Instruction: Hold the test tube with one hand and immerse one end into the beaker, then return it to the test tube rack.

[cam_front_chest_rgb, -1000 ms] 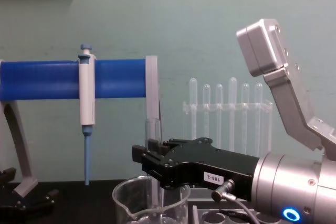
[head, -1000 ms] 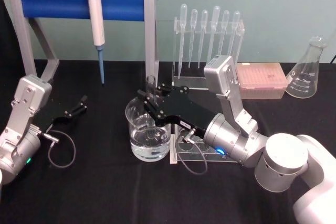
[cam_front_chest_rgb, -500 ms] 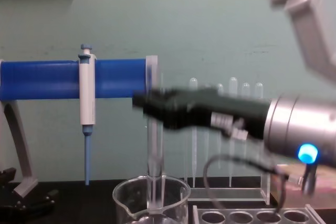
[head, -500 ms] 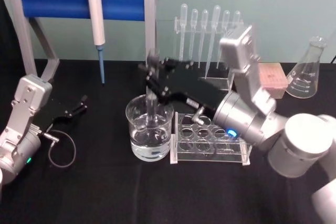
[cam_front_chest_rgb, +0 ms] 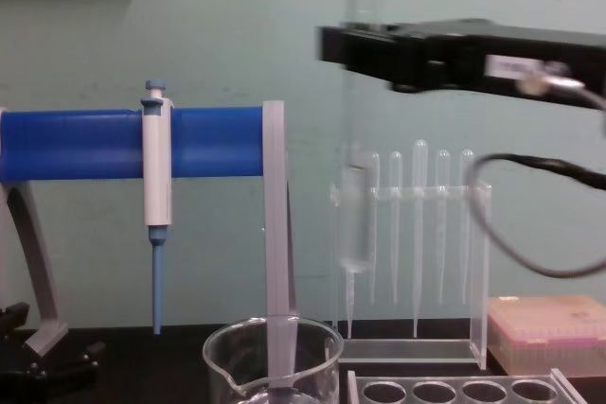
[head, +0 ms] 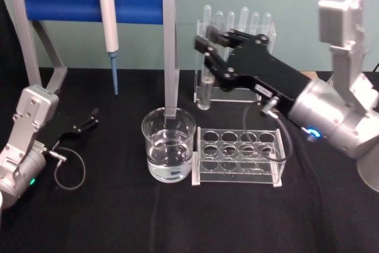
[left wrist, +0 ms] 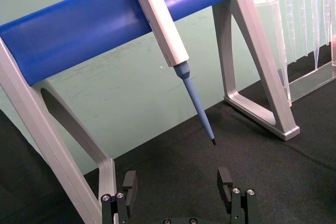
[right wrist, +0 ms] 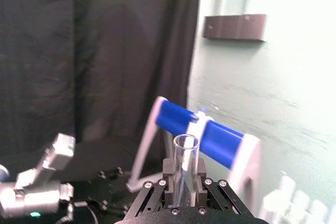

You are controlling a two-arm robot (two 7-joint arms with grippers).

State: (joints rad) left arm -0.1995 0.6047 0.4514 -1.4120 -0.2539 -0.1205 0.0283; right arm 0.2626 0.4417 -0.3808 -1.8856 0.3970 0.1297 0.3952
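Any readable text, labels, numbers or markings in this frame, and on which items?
Nothing can be read for certain.
Right tool, shut on the test tube: white label, print blurred.
Flask: white graduation marks, too small to read.
Beaker: no markings seen.
Left tool: open, no label seen.

The beaker [head: 169, 145] stands left of the tube rack [head: 238, 156], with the pipette stand [head: 235, 57] behind.

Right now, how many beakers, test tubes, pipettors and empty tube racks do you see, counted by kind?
Beaker: 1
Test tube: 1, held upright by the right gripper; the left gripper lies idle at the table's left
Pipettor: 1
Empty tube rack: 1
Total: 4
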